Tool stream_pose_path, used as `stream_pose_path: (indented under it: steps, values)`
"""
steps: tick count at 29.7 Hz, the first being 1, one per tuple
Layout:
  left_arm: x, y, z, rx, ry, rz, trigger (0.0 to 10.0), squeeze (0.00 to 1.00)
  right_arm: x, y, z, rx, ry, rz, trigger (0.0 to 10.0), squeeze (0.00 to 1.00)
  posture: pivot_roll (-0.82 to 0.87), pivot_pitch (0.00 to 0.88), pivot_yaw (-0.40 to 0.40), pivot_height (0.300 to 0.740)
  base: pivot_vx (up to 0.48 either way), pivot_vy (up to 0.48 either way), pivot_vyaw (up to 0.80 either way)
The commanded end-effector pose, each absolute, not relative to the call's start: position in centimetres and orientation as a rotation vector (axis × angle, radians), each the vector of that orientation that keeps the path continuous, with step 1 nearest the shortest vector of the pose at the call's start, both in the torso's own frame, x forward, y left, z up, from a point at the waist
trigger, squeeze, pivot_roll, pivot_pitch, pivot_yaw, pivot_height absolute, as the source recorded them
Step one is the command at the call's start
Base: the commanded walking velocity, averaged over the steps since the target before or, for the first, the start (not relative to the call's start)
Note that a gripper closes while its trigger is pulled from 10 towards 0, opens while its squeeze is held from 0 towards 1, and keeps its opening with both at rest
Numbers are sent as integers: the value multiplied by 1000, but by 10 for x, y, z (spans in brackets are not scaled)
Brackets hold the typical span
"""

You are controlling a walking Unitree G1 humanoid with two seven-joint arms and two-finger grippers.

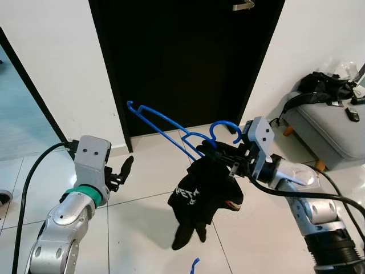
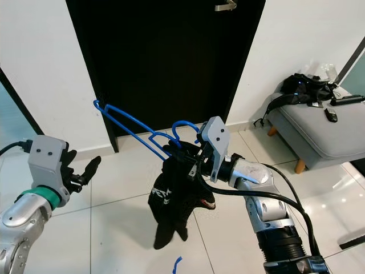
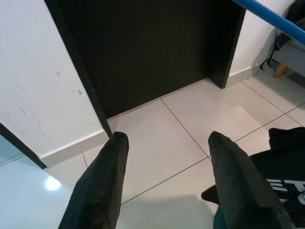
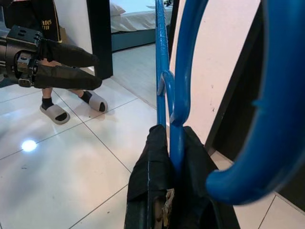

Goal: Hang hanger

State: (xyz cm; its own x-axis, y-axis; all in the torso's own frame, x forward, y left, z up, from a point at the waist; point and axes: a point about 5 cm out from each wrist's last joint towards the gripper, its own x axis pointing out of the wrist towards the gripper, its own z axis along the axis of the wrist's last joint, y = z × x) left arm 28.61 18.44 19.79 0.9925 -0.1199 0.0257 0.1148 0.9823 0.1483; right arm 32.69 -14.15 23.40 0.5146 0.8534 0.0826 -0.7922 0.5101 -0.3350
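Head view: my right gripper (image 1: 223, 155) was clenched on the blue hanger (image 1: 171, 132), holding it mid-air in front of the dark door (image 1: 182, 57). Hanger's hook curled up just beside the gripper; its long arms stretched left and away toward the door. A black garment (image 1: 201, 197) with white lettering drooped from the hanger at the gripper, hanging clear above the tiled floor (image 1: 142, 228). My left gripper (image 1: 122, 171) was raised at the left, fingers parted, holding nothing, well apart from the hanger. Grey sofa (image 1: 325, 128) with a black bag (image 1: 322, 85) on it sat far right. Small blue piece (image 1: 194, 265) lay on the floor near me.

Left wrist view: both fingers (image 3: 100, 186) spread apart over floor tiles, door beyond. Hanger bar (image 3: 274, 21) crossed one corner; black garment (image 3: 281, 162) at the edge.

Right wrist view: fingers (image 4: 152, 181) pinched on the hanger (image 4: 177, 95) wire near the hook. Left gripper (image 4: 57, 64) visible across from it. A person's feet in sandals (image 4: 74, 106) stood on the tiles beyond.
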Motion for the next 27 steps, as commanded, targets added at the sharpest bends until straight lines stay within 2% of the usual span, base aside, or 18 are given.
stream_pose_path:
  steps: [1,3,4,6,8,12,16,20,24,27]
  values:
    - [286,184,194,133,-11,-121,10000,0,323,-141,237,-260,-269,1022,10000,0,-38,142,81,740,0,0,0]
    - [286,181,198,125,-24,-150,10000,0,321,-140,237,-269,-258,1055,10000,0,-39,142,81,740,0,0,0]
    - [282,177,207,152,-63,-238,10000,0,317,-139,239,-319,-232,1130,10000,0,-37,143,85,740,0,0,0]
    - [282,177,207,152,-63,-238,10000,0,317,-139,239,-319,-232,1130,10000,0,-37,143,85,740,0,0,0]
    - [274,178,211,215,-75,-334,10000,0,312,-143,241,-388,-196,1198,10000,0,-37,142,94,740,0,0,0]
    - [255,182,204,305,-11,-513,10000,0,315,-160,247,-549,-110,1251,10000,0,-42,145,99,740,0,0,0]
    - [241,175,187,265,73,-617,10000,0,322,-169,254,-637,-52,1283,10000,0,-55,154,94,740,0,0,0]
    - [241,165,175,200,104,-612,10000,0,329,-168,258,-654,-30,1304,10000,0,-60,159,88,740,0,0,0]
    - [252,139,144,149,168,-566,10000,0,348,-148,266,-646,-60,1304,10000,0,-57,167,76,740,0,0,0]
    - [261,128,141,117,160,-547,10000,0,348,-136,270,-642,-73,1369,10000,0,-47,184,54,740,0,0,0]
